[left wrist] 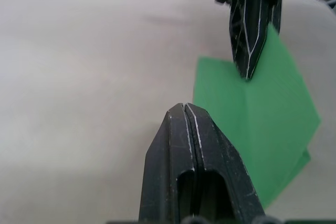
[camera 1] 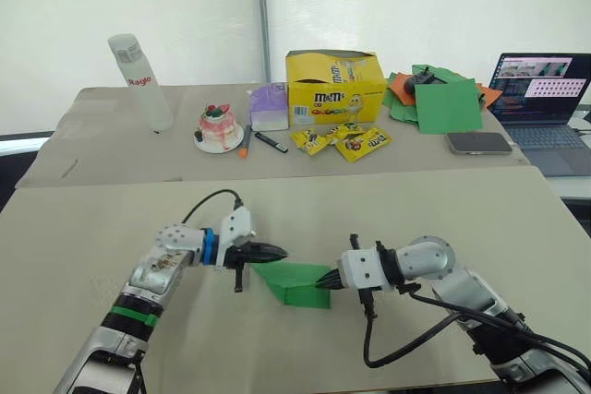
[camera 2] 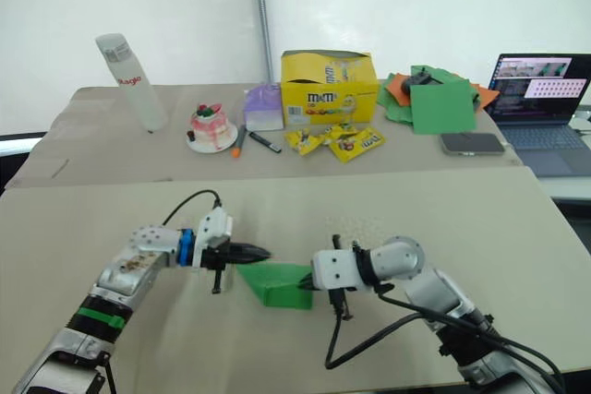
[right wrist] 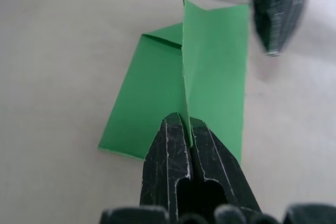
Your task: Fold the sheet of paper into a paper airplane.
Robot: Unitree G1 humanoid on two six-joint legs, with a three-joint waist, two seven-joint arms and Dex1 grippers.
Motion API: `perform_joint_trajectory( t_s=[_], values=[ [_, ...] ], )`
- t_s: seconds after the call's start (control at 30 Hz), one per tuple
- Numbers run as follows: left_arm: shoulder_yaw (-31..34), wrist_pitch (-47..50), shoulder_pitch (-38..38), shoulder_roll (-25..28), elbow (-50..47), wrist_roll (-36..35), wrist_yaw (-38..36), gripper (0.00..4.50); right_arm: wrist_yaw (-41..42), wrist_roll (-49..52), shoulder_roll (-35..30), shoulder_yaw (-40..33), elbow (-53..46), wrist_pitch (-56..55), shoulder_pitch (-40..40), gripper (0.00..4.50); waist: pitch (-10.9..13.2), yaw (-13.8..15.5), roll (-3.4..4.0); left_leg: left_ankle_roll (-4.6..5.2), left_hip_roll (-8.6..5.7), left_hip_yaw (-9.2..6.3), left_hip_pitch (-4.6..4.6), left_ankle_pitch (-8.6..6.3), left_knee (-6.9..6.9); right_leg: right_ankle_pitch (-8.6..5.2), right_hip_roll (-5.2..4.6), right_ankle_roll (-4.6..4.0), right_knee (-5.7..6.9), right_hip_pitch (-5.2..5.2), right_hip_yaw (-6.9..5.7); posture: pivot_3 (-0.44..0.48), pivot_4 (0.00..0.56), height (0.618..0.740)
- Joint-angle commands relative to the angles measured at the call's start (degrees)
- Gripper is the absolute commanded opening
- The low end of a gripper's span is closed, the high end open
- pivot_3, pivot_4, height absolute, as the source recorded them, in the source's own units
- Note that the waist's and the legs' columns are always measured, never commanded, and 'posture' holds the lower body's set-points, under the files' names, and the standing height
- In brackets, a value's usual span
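A: How is the sheet of paper (camera 1: 297,283) seen?

B: A bright green, partly folded piece is seen lying on the near table (camera 1: 111,219), between the two grippers. A raised fold line runs along it, and one flap is lifted off the surface; an angled edge points toward the robot's left.

A: And how is it being held?

B: One edge, at the raised fold, is pinched by the right gripper (camera 1: 329,280), whose two black fingers are pressed together on the paper. That forearm is laid low over the table, reaching in from the right, with a black cable looped beneath it.

A: What is seen of the left gripper (camera 1: 277,251)?

B: Its fingers are closed against each other with nothing between them. The tip is held just at the paper's left corner; whether the paper is touched cannot be told. The arm is stretched in from the left, wrist level.

A: What is placed farther back?

B: On the far table a white bottle (camera 1: 139,81), a small cake on a plate (camera 1: 219,128), a yellow candy box (camera 1: 334,87) with yellow packets (camera 1: 341,140) in front, a stack of green and orange papers (camera 1: 441,99), a phone (camera 1: 478,142) and an open laptop (camera 1: 541,99) are seen.
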Motion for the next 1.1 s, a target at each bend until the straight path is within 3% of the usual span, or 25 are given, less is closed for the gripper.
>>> perform_joint_trajectory(
  t_s=[0.03,0.27,0.5,0.63,0.9,1.1],
  values=[
    [0.73,2.04,-0.91,1.21,-3.71,-1.98,-2.14,0.03,0.73,-0.04,-0.06,0.36,-0.27,-3.03,-1.45,0.00,0.00,-0.09,0.00,0.00,0.00,0.00,0.00,0.00,0.00,0.00,0.01,0.00,0.01,0.01,0.01,0.000,0.150,0.740],
    [-1.65,-2.95,2.09,2.13,-1.68,2.52,-3.01,0.03,-0.52,-1.75,0.44,0.70,2.81,-5.49,-2.51,0.00,0.00,-0.19,0.01,0.00,0.01,0.00,0.01,0.00,-0.03,0.00,0.09,0.00,0.00,-0.03,0.08,0.000,0.150,0.740],
    [-2.57,-6.63,3.03,-1.87,3.69,5.12,0.26,0.03,-2.06,-2.66,1.02,0.48,2.99,-4.64,-2.38,0.00,0.01,0.07,0.01,0.00,0.00,-0.01,0.01,0.00,0.00,0.00,0.10,0.00,-0.01,-0.06,0.07,0.000,0.150,0.740],
    [-3.92,-8.31,5.30,-1.65,3.57,6.98,0.44,0.03,-3.22,-2.39,1.12,-0.08,2.27,-3.10,-1.73,0.00,0.00,-0.01,0.02,-0.01,0.01,0.00,0.03,0.00,-0.02,0.00,0.10,0.00,0.00,-0.05,0.09,0.000,0.150,0.740],
    [-3.72,-9.04,7.01,-1.08,3.27,7.44,0.78,0.00,-5.12,-3.00,0.00,-0.59,-0.36,-2.60,-0.71,2.60,-0.01,0.08,0.03,0.01,0.01,-0.01,0.14,-0.01,-0.07,0.00,0.09,0.00,-0.01,-0.05,0.09,0.000,0.150,0.740],
    [-3.49,-9.87,7.07,-0.58,4.27,7.89,0.84,0.00,-4.21,1.36,-2.07,-3.23,-5.20,1.38,2.21,2.60,-0.01,0.03,0.03,0.02,0.01,0.00,0.14,-0.02,-0.09,0.00,0.08,0.00,-0.01,0.02,0.12,0.000,0.150,0.740]
  ],
)
